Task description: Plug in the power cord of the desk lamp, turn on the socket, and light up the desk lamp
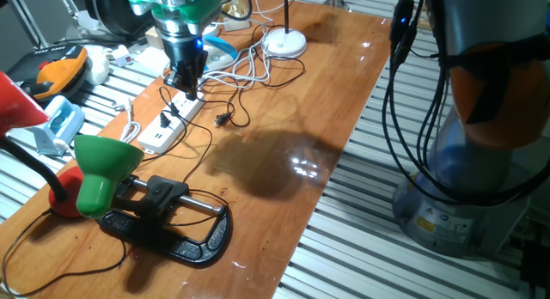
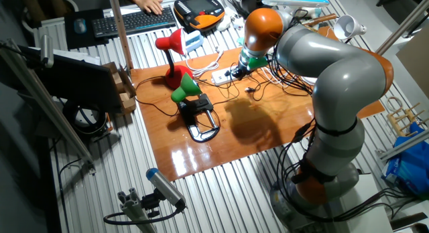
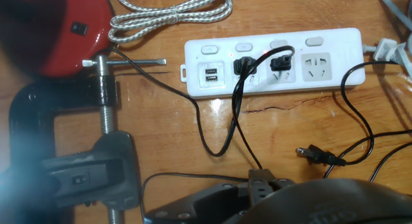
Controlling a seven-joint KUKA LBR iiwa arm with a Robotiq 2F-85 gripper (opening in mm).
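Note:
The white socket strip (image 1: 168,125) lies on the wooden table, and in the hand view (image 3: 270,56) two black plugs (image 3: 278,60) sit in its outlets. A third black plug (image 3: 315,155) lies loose on the wood, also seen in both fixed views (image 1: 222,118). The green desk lamp (image 1: 103,166) is fixed in a black clamp (image 1: 172,222). My gripper (image 1: 183,82) hangs well above the strip's far end with its fingers together and empty. It shows at the hand view's bottom edge (image 3: 262,182).
A red lamp (image 3: 61,31) stands left of the strip. A braided white cable (image 3: 174,15) lies behind it. A white lamp base (image 1: 285,43) and tangled cords sit at the far end. The robot's base (image 2: 322,159) stands beside the table.

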